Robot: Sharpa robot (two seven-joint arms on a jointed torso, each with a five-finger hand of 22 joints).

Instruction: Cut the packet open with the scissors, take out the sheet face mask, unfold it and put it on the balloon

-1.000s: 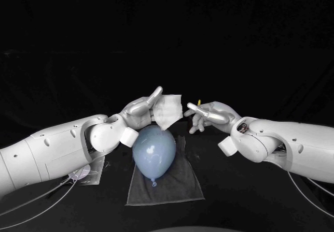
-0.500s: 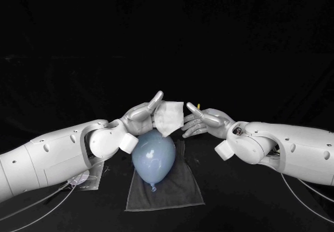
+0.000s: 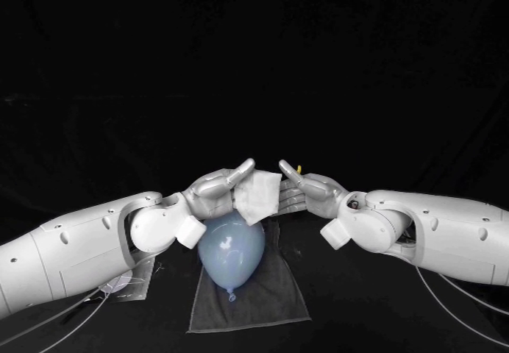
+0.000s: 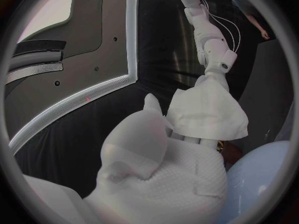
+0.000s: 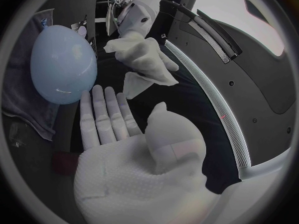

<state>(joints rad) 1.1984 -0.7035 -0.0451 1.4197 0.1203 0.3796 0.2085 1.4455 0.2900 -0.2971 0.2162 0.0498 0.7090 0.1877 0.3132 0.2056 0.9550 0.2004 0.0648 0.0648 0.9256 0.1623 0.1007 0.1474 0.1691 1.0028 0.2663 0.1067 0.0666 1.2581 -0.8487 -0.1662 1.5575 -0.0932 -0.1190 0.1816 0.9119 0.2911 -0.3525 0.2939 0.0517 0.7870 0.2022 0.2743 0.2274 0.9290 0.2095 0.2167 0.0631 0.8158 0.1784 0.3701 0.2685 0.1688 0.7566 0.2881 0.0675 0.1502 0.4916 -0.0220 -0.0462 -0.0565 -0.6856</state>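
My left hand (image 3: 220,188) holds the folded white sheet mask (image 3: 256,197) up, just above the far end of the pale blue balloon (image 3: 232,246). The balloon lies on a grey towel (image 3: 254,298). My right hand (image 3: 304,192) is right beside the mask, fingers stretched toward it and thumb raised, with nothing in it. In the left wrist view the mask (image 4: 209,112) hangs from the left hand (image 4: 159,169), with the balloon (image 4: 261,176) beside it. In the right wrist view the flat fingers (image 5: 106,115) stop just short of the mask (image 5: 140,79), near the balloon (image 5: 62,62).
A cut packet (image 3: 127,283) lies on the table under my left forearm, beside the towel. A small yellow object (image 3: 299,169) pokes up behind my right hand. The towel (image 5: 19,102) extends past the balloon toward me.
My right hand has moved left, closing the gap to the mask. My left hand has kept the mask at about the same height over the balloon.
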